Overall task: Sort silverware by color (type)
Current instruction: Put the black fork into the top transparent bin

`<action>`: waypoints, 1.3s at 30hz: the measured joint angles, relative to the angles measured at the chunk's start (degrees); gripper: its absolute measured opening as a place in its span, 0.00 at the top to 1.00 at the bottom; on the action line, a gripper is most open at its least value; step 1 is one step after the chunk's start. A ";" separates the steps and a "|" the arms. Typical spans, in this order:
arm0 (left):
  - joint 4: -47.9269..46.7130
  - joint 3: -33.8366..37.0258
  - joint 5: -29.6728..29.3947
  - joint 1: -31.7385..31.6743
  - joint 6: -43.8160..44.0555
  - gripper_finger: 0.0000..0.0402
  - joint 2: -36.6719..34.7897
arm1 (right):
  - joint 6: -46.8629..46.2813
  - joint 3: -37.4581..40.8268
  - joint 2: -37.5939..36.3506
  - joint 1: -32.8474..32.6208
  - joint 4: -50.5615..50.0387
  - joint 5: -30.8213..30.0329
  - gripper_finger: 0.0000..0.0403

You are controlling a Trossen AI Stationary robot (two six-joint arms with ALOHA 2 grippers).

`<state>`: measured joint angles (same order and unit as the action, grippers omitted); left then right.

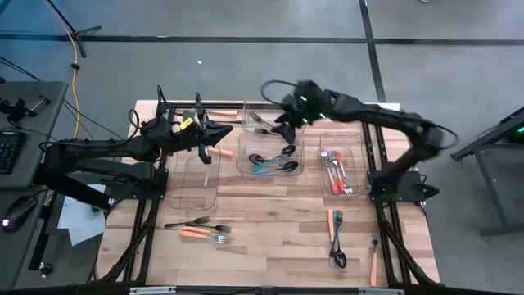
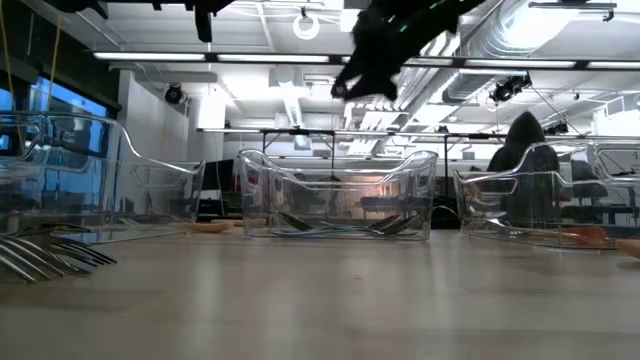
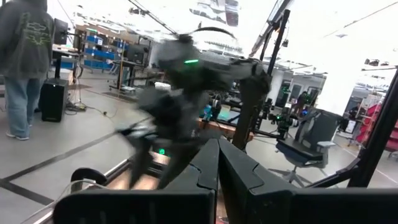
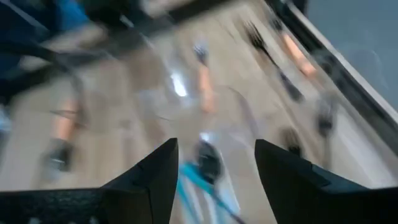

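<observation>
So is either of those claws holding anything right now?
No. The right gripper is open and empty above the middle bin; the left gripper is shut on nothing.

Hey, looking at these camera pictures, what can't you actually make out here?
- Right wrist view: motion blur smears the silverware under the open right tool; types unclear.
- Left wrist view: the right arm is blurred; left tool fingers shut.
- Low view: middle bin contents dim behind plastic; forks cut by the edge.
</observation>
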<state>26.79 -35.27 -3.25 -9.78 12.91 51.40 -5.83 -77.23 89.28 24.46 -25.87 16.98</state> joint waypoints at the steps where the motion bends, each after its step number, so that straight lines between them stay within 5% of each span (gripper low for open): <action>1: -0.02 0.00 0.00 0.00 -0.56 1.00 0.02 | -1.62 3.39 -3.03 -1.07 3.29 -0.04 0.51; 7: -0.02 0.00 0.00 0.02 -1.47 1.00 0.02 | -11.61 21.08 -18.15 -8.46 24.79 -6.43 0.51; 13: -1.15 0.00 0.02 0.00 -1.08 1.00 0.02 | -12.75 31.45 -24.15 -13.39 41.42 -11.52 0.51; 35: -5.25 -0.03 -1.73 -0.01 1.95 1.00 0.02 | -7.28 34.06 -23.98 -14.48 47.63 -12.30 0.51; 39: -16.95 -4.54 -5.30 -2.38 5.83 0.95 0.86 | -7.32 34.06 -23.98 -14.48 47.63 -12.75 0.51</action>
<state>9.84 -39.81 -8.55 -12.16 18.75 52.26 -13.15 -43.18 65.30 9.98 21.76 4.22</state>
